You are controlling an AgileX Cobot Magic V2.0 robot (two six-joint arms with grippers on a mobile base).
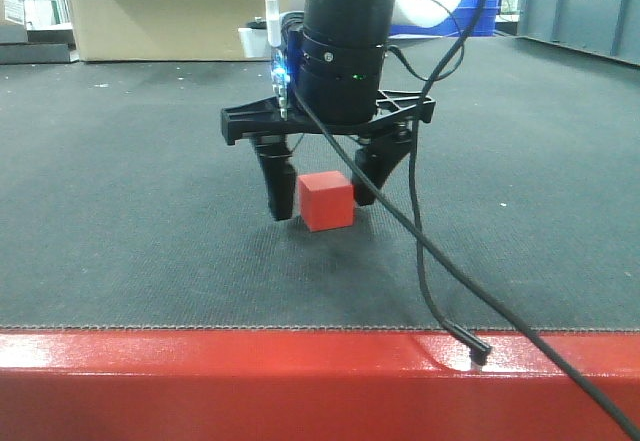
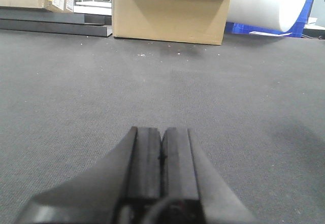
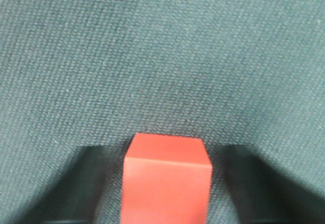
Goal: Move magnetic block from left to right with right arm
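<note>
R gripper [image 1: 322,199] open, jaws astride magnetic block [image 1: 326,202], gaps both sides; block sits on mat [image 1: 120,221] near red table edge [image 1: 200,381]. Grasp + move pending. L gripper [image 2: 161,153] closed, idle.

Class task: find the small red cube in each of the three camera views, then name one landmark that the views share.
Front view: the red cube sits centre frame on the mat, between the right gripper fingers.
Left wrist view: not in it.
Right wrist view: cube at bottom centre, a finger on either side.
Shared landmark: the dark textured mat.
</note>
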